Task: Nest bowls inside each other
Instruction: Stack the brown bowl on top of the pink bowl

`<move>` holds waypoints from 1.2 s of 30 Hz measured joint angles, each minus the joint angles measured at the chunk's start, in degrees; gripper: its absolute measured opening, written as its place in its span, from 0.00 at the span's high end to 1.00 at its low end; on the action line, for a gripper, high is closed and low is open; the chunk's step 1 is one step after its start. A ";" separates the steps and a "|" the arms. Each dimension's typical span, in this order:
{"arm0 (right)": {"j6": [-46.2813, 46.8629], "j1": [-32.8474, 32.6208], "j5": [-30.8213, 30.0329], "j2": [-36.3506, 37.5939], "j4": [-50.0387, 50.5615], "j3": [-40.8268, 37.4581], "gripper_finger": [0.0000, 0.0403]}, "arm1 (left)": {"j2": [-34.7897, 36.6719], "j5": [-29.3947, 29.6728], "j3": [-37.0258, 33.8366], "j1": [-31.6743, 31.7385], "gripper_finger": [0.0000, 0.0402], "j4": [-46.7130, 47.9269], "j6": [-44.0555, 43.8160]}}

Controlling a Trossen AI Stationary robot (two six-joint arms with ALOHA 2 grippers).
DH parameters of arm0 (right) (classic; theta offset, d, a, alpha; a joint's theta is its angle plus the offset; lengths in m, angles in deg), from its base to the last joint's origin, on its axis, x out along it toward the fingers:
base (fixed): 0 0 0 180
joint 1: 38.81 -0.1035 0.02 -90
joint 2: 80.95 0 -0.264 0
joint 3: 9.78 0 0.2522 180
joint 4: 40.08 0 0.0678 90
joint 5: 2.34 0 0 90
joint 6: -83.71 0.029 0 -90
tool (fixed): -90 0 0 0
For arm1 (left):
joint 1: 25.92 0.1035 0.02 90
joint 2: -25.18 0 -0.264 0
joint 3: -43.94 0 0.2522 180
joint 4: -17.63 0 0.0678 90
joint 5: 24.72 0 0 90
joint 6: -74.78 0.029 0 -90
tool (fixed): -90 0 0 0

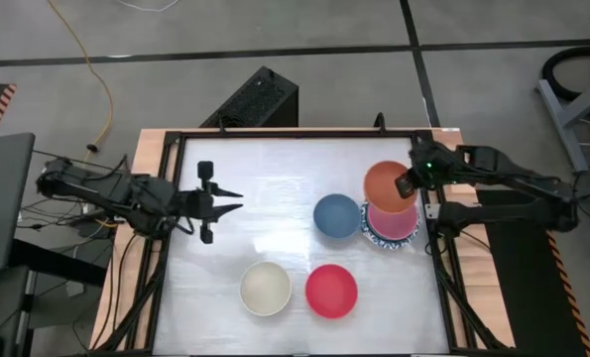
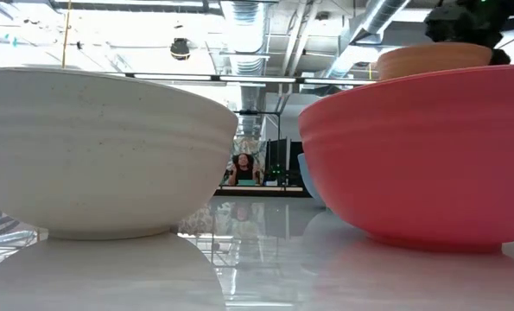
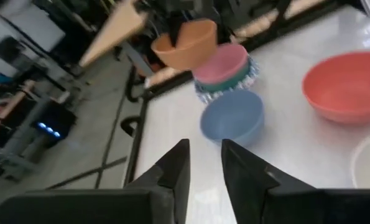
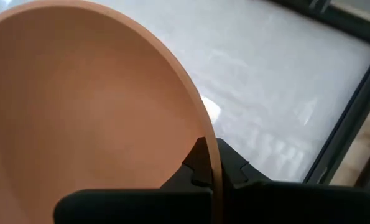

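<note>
Grey concrete floor surrounds the white tabletop (image 1: 275,178), which sits inside a black frame at the centre of the high view. At the right of that frame, the right end effector (image 1: 406,184) is clenched on the rim of the orange bowl (image 1: 389,184), holding it lifted and tilted just above a stack: the pink bowl (image 1: 394,222) nested on a green one inside a white bowl with a blue-patterned rim (image 3: 254,70). Just left of the stack stands the blue bowl (image 1: 335,215). Lower in the frame, the cream bowl (image 1: 265,288) and the red bowl (image 1: 331,291) sit side by side, apart from each other. At the left of the frame, the left end effector (image 1: 225,201) hovers over bare tabletop, grasping nothing, its fingers (image 3: 175,168) narrowly parted, well apart from every bowl
</note>
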 joint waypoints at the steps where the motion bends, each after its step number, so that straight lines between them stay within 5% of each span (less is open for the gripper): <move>1: 0.41 -0.52 0.78 0.02 0.57 0.00 0.98 | 1.23 0.28 -1.67 0.00 0.81 -2.09 0.15; 13: 10.02 -5.93 2.36 -0.20 8.46 -0.98 0.98 | 8.97 -0.32 -11.90 -0.02 0.91 -7.32 -2.71; 31: 14.35 -11.24 2.23 0.28 4.38 -11.16 0.98 | 9.73 -0.72 -12.17 -0.02 0.92 -7.06 -5.04; 36: 15.27 -11.13 1.99 0.24 4.43 -13.04 0.91 | 9.47 -0.74 -12.17 -0.02 0.92 -7.10 -5.69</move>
